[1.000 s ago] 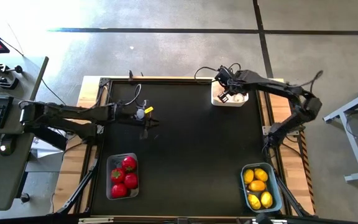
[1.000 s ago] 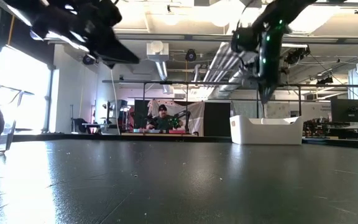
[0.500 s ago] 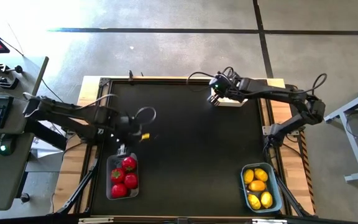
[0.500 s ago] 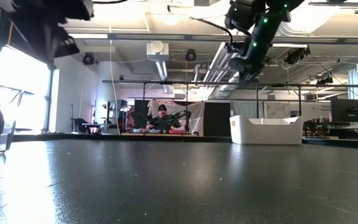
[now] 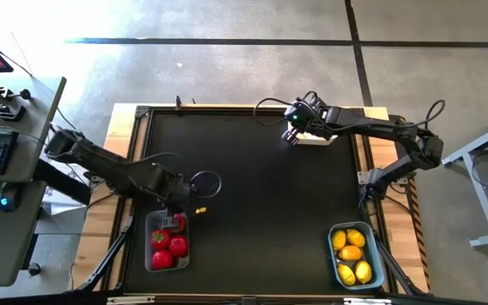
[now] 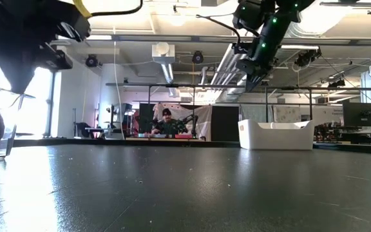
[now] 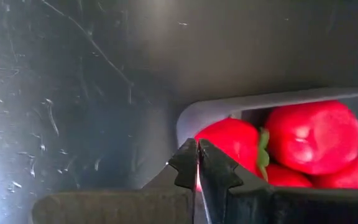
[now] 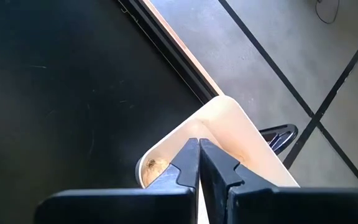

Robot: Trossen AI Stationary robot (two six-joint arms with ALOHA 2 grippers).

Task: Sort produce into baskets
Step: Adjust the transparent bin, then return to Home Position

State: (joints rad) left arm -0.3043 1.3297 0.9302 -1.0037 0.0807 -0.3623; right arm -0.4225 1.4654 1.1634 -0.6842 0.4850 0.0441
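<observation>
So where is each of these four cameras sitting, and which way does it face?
High view: overhead, facing down; both arms, left gripper, right gripper.
Low view: tabletop level, facing the room; arms overhead.
Left wrist view: over the clear basket, shut fingers showing.
Right wrist view: over the white basket, shut fingers showing.
Shared: the low view shows that white basket too.

The left arm reaches from the left edge of the high view toward lower centre-left, its elbow bent, with a cable looping beside the wrist. The left tool (image 5: 174,219) points down, its fingers (image 7: 185,163) pressed together. The right arm comes in from the right edge, folds at its elbow and stretches leftward to the upper centre. The right tool (image 5: 292,135) is closed too, fingers (image 8: 190,160) touching.
</observation>
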